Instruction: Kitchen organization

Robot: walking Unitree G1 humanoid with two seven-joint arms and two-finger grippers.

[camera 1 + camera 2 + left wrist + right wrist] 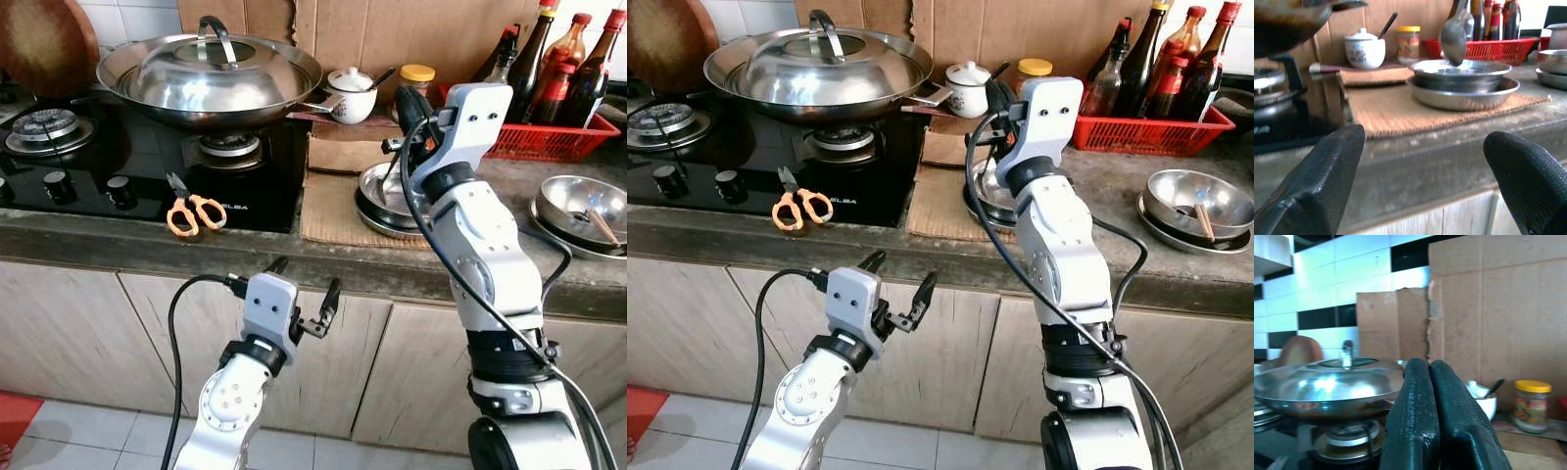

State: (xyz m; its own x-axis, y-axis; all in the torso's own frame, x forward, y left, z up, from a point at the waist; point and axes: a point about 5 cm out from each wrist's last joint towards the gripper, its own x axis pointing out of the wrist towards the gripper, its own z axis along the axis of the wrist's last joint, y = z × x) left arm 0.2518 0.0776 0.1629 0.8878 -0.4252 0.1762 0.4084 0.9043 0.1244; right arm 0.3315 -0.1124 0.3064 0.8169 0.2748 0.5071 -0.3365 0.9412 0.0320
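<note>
Two stacked steel bowls (pixel 384 201) sit on the table's mat (pixel 333 211), right of the wok (pixel 211 78). A spoon (pixel 1453 36) hangs over them, pinched in the right end effector (pixel 411 110), fingers together; lower it vertically, release late. Left end effector (pixel 304 292) hangs in front of the table edge, fingers apart, empty.

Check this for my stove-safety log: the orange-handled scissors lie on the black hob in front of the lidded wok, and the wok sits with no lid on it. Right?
One slip: the wok is covered, with a domed steel lid and steel handle on it, as the left eye view shows. The orange-handled scissors do lie on the black hob in front of the wok.
</note>
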